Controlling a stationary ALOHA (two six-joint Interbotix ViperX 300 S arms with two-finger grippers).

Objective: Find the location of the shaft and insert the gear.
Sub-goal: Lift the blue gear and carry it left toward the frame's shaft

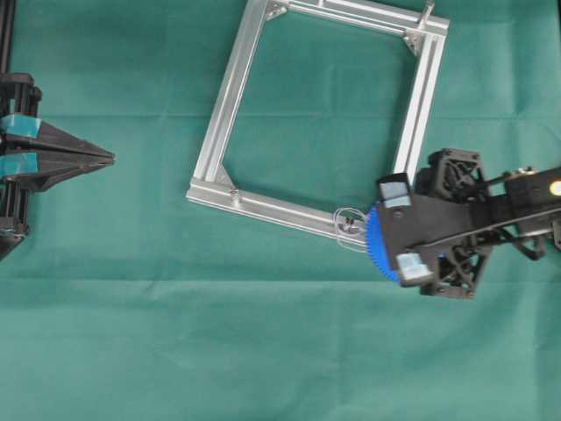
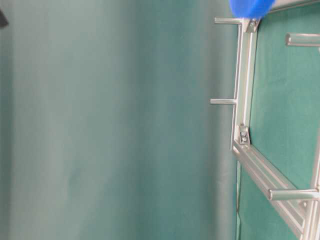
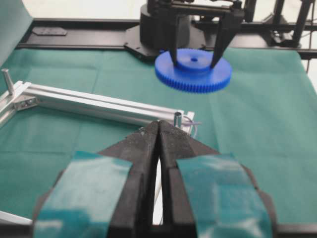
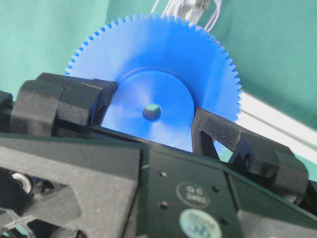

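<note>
The blue gear (image 1: 375, 247) is held flat by its raised hub in my right gripper (image 1: 390, 235), which is shut on it. The gear hangs just right of the shaft (image 1: 349, 225), a short silver pin with a wire loop on the near rail of the aluminium frame (image 1: 223, 105). In the left wrist view the gear (image 3: 193, 74) hovers beyond the shaft (image 3: 177, 119). In the right wrist view the fingers (image 4: 84, 99) clamp the hub of the gear (image 4: 163, 49). My left gripper (image 1: 110, 158) is shut and empty at the far left, and it also shows in the left wrist view (image 3: 158, 125).
The square frame lies on green cloth (image 1: 263, 351). It has corner brackets (image 1: 235, 195) and upright pegs (image 3: 7, 79) at other corners. The table-level view shows the frame rail (image 2: 245, 100) and a bit of the gear (image 2: 250, 6).
</note>
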